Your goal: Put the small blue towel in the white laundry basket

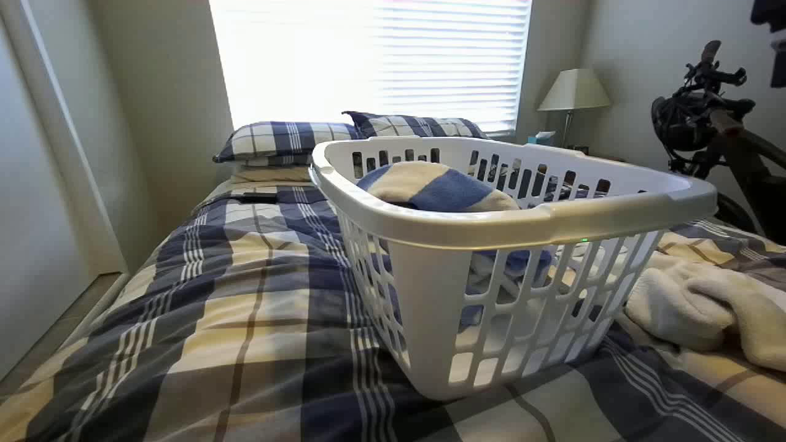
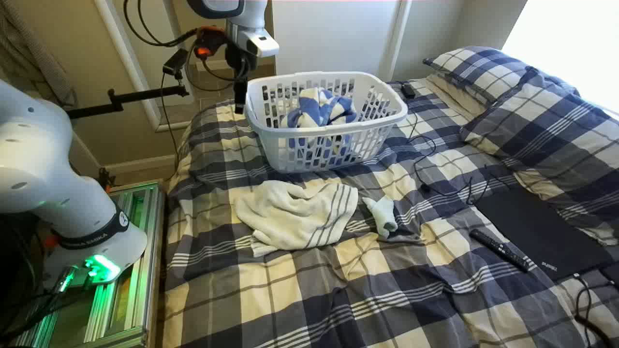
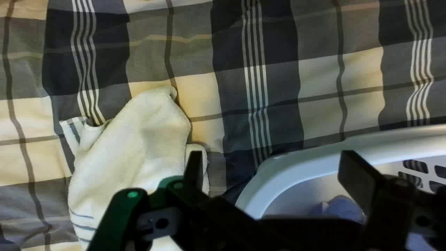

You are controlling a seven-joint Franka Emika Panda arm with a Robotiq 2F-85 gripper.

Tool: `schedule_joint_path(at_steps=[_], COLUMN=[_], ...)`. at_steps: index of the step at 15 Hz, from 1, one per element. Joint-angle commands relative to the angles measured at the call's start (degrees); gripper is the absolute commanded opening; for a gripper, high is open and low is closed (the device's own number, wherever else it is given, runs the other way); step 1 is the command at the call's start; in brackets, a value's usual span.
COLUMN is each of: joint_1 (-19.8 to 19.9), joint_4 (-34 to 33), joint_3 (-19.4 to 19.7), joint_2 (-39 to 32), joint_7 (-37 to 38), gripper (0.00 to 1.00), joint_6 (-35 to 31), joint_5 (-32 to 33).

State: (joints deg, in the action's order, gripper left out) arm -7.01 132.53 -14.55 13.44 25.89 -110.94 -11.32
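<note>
The small pale-blue towel [image 2: 382, 216] lies crumpled on the bed, beside the larger white towel, in an exterior view. It is out of the wrist view. The white laundry basket [image 2: 333, 129] stands upright on the bed and shows in both exterior views [image 1: 528, 227]; its rim [image 3: 299, 170] shows in the wrist view. A blue-and-white striped towel [image 2: 321, 108] is heaped inside it, also seen in an exterior view [image 1: 442, 184]. My gripper [image 3: 273, 165] is open and empty, fingers wide apart, above one end of the basket's rim. It hangs there in an exterior view [image 2: 240, 99].
A white striped towel [image 2: 295, 215] lies on the bed in front of the basket and shows left in the wrist view [image 3: 136, 139]. A remote [image 2: 499, 250], a black laptop [image 2: 537, 232] and cables lie nearer the pillows [image 2: 541, 125].
</note>
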Motion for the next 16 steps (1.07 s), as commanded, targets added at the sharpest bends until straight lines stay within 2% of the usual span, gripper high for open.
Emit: schedule_joint_path(at_steps=[1, 11, 16], joint_1=[-0.7, -0.7, 1.4], joint_4=[-0.1, -0.1, -1.8], joint_3=[0.6, 0.6, 3.7], joint_2=[0.0, 0.0, 0.6], joint_7=[0.1, 0.1, -0.1], gripper=[1.00, 1.00, 1.00], joint_6=[0.1, 0.0, -6.2], joint_5=[0.2, 0.2, -0.5])
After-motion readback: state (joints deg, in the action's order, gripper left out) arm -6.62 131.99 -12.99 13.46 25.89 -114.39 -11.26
